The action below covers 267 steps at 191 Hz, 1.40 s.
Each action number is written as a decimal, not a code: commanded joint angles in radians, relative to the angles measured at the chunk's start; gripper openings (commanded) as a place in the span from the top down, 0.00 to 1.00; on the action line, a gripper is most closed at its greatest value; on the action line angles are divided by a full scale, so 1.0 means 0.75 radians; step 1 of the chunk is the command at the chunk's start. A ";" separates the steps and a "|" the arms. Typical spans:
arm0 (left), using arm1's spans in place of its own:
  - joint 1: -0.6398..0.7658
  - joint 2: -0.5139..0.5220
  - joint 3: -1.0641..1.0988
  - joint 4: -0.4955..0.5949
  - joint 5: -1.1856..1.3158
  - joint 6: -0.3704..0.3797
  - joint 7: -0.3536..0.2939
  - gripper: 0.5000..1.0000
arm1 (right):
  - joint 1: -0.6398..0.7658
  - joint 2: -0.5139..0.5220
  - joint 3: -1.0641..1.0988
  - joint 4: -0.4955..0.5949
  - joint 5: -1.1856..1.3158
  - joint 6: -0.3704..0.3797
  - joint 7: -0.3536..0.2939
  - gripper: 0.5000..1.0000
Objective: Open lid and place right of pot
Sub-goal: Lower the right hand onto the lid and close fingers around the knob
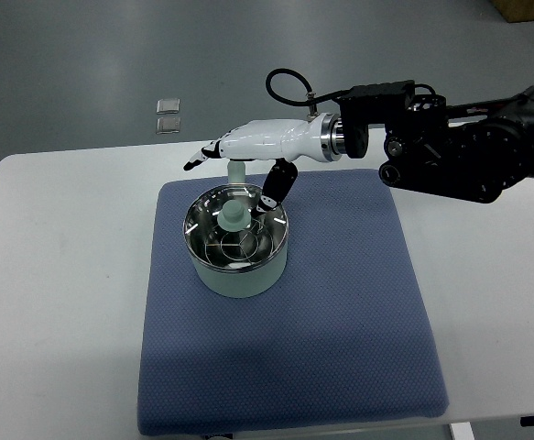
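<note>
Glass lid (235, 229), round pot (239, 270), woven mat (340, 321)

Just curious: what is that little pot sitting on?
The pot stands on a blue mat spread over a white table. The mat directly beneath the pot is hidden.

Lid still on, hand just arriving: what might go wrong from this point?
1. The right hand hangs behind the knob, not around it, so the fingers may close on nothing.
2. The glass lid could slip from a shallow pinch.
3. The pot may slide on the blue mat if nudged.
</note>
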<state>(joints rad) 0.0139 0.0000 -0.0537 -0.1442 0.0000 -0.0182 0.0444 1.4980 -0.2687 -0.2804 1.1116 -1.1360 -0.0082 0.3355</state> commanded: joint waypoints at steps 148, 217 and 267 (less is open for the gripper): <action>0.000 0.000 0.000 0.000 0.000 0.000 0.000 0.00 | 0.025 0.090 -0.064 -0.016 -0.054 -0.024 -0.091 0.51; 0.000 0.000 0.000 0.000 0.000 0.000 0.000 0.00 | 0.030 0.092 -0.062 -0.016 -0.060 -0.005 -0.110 0.51; 0.000 0.000 0.000 0.000 0.000 0.000 0.000 0.00 | 0.028 0.094 -0.062 -0.016 -0.077 -0.003 -0.112 0.51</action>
<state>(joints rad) 0.0138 0.0000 -0.0537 -0.1442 0.0000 -0.0186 0.0448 1.5202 -0.1989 -0.3267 1.0998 -1.1869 -0.0115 0.2515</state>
